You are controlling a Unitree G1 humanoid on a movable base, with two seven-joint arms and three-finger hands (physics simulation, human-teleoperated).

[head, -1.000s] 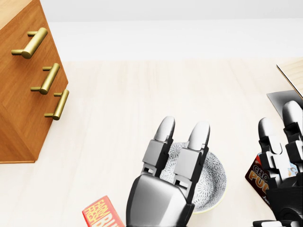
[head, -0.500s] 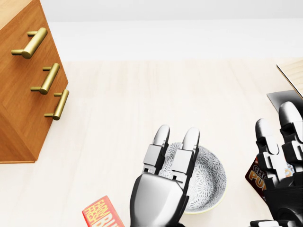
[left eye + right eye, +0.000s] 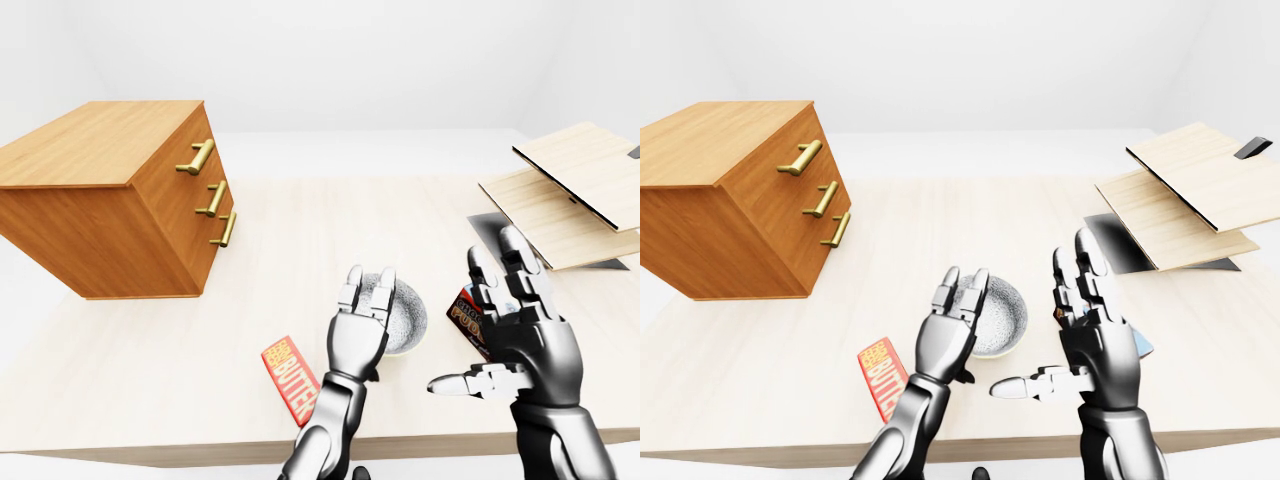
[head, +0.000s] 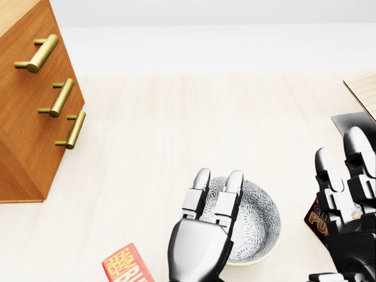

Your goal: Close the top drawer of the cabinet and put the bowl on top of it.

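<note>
Bowl lies beneath the left hand, fingers outstretched and grasping nothing, right hand likewise spread; a firm rim pinch should precede any lift toward the cabinet.

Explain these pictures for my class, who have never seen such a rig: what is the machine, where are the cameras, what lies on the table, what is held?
These are simulator renders of a humanoid robot with two three-finger hands. All three cameras sit on its head and look over its arms: one head view, and a left-eye and right-eye pair showing nearly the same scene. On the pale wooden table stand a brown wooden cabinet with three brass handles, a grey patterned bowl, a red pack of butter, a dark packet and, at the right, stacked pale boards. The left hand is stretched over the bowl's near rim, fingers straight; the right hand is spread open over the packet. Nothing is held.
</note>
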